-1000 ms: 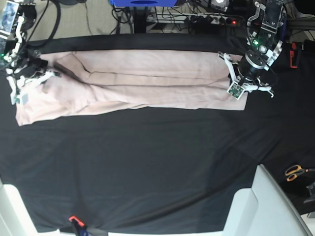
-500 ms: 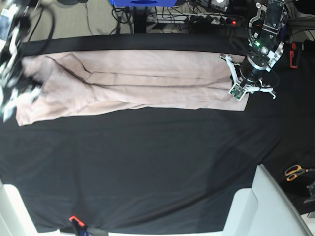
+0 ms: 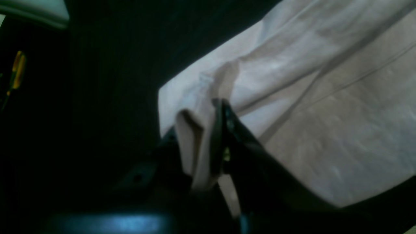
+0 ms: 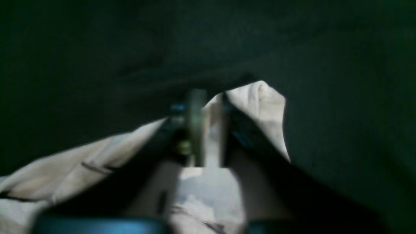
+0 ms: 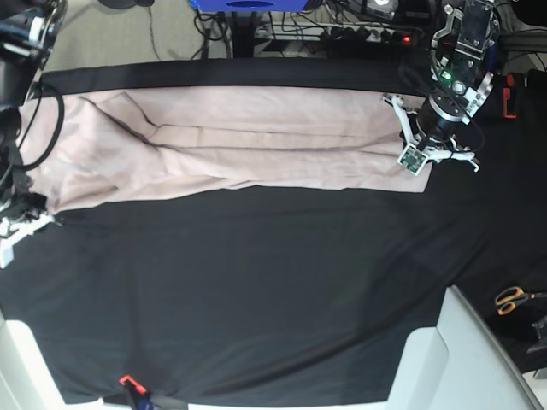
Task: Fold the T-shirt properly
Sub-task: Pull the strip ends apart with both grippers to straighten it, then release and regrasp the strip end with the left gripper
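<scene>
The pale pink T-shirt (image 5: 256, 145) lies as a long folded strip across the far side of the table. My left gripper (image 5: 413, 159) is at its right end. In the left wrist view the left gripper (image 3: 200, 113) is shut on a raised fold of the T-shirt (image 3: 325, 97). My right gripper (image 5: 24, 220) is at the shirt's front left corner. In the right wrist view the right gripper (image 4: 209, 107) is closing on an edge of the T-shirt (image 4: 266, 107), which is blurred.
A black cloth (image 5: 256, 290) covers the table. Orange-handled scissors (image 5: 513, 299) lie at the right edge, beside a white box (image 5: 466, 359) at the front right. An orange clip (image 5: 128, 381) sits at the front edge. Cables and a power strip (image 5: 376, 34) run behind the table.
My right arm has moved from the shirt's far left end toward the front, along the left edge, to the front left corner. The left arm has barely moved.
</scene>
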Robot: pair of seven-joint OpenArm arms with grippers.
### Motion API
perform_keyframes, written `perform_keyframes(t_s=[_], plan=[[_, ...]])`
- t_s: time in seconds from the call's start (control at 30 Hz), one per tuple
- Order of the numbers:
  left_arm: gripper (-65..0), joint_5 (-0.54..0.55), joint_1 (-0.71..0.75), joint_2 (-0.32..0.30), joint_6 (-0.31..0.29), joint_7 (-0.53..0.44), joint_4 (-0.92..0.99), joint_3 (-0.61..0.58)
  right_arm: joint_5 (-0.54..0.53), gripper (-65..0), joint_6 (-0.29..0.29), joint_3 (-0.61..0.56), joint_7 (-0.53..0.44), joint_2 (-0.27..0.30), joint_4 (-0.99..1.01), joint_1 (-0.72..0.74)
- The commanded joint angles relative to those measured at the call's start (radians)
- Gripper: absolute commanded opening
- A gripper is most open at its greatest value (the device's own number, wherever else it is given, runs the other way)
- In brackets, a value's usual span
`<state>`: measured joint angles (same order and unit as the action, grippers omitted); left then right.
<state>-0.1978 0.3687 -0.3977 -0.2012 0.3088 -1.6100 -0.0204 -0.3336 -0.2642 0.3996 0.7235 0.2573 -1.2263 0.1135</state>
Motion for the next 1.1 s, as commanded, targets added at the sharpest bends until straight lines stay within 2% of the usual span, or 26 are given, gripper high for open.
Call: perform_keyframes(t_s=[0.0,0.23,0.63,0.73,0.8,0.97,1.07], plan=[[-65.0,-0.001,-0.003,-0.010,0.013,-0.017,-0.016,0.007,-0.011,-64.2,-0.008,0.003,-0.011,-0.005,-0.042,-0.007],[-65.0,-0.001,0.000,-0.016,0.013,-0.017,-0.023,0.001,-0.009,-62.3,-0.010,0.002,-0.017,-0.049,-0.094,-0.070],[-65.0,-0.002,0.008,-0.028,0.012,-0.018,-0.025,-0.005,-0.009,-62.1,-0.010,0.002,-0.011,-0.049,-0.094,-0.071],[-65.0,-0.002,0.008,-0.033,0.009,-0.018,-0.025,-0.005,-0.009,-62.1,-0.008,0.006,-0.011,-0.066,-0.094,-0.081],[-65.0,-0.002,0.016,-0.047,0.007,-0.018,-0.025,-0.010,-0.009,-62.1,-0.008,0.005,-0.011,-0.069,-0.094,-0.082],[-65.0,-0.001,0.026,-0.108,0.009,-0.015,-0.020,-0.115,-0.009,-62.1,-0.007,0.002,-0.011,-0.072,-0.094,-0.082],[-65.0,0.001,0.025,-0.105,0.010,-0.010,-0.017,-0.117,-0.009,-62.1,-0.007,0.002,-0.011,-0.072,-0.094,-0.082]])
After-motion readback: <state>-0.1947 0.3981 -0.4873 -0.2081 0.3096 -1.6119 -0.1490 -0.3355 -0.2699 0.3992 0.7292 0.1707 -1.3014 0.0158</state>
